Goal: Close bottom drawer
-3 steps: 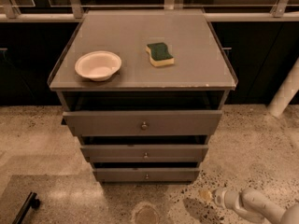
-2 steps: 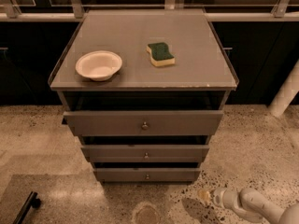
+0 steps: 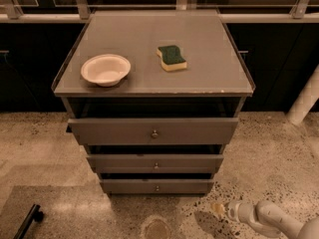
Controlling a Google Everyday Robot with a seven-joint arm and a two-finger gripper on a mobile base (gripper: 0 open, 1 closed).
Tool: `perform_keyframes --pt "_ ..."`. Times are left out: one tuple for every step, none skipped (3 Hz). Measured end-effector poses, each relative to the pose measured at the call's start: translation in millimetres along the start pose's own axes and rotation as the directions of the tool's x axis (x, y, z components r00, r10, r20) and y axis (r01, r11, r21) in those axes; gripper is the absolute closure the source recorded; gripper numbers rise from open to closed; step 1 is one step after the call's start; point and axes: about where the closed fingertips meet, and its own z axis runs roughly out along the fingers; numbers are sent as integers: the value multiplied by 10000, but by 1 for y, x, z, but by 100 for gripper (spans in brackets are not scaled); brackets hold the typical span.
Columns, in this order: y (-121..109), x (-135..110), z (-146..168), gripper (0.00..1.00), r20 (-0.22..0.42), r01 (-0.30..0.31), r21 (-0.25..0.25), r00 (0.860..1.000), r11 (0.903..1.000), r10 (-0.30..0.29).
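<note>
1. Since the earlier frames almost nothing has moved: the white robot arm sits at the same low right spot above the floor, and the three drawer fronts stand as they did.
2. Nearest the camera, a black bar-shaped object lies at the lower left on the speckled stone floor, and a round brownish mark shows on the floor in front of the cabinet.
3. The gripper, a small yellowish tip on the white arm, hovers low at the right. It is below and to the right of the cabinet's bottom corner and touches nothing. I cannot tell whether it is open or closed.
4. The bottom drawer, a grey wooden drawer with a slim front and one small round metal knob at its centre, is the lowest of the three. A dark gap shows above its panel.
5. Above it is the mid-width grey drawer, then the widest grey drawer, which is pulled out with a dark opening behind its front.
6. On the grey cabinet top a round cream bowl rests at the left, and a green-topped yellow sponge lies near the centre, well apart from the bowl.
7. Farthest back is a metal railing, and a white pole leans at the right.
</note>
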Motion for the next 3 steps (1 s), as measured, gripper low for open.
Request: perform_keyframes --pt "0 0 0 11 0 0 0 10000 10000 0" --pt "0 0 0 0 -1 0 -1 10000 10000 0" --pt "0 0 0 0 -1 0 -1 10000 10000 0"
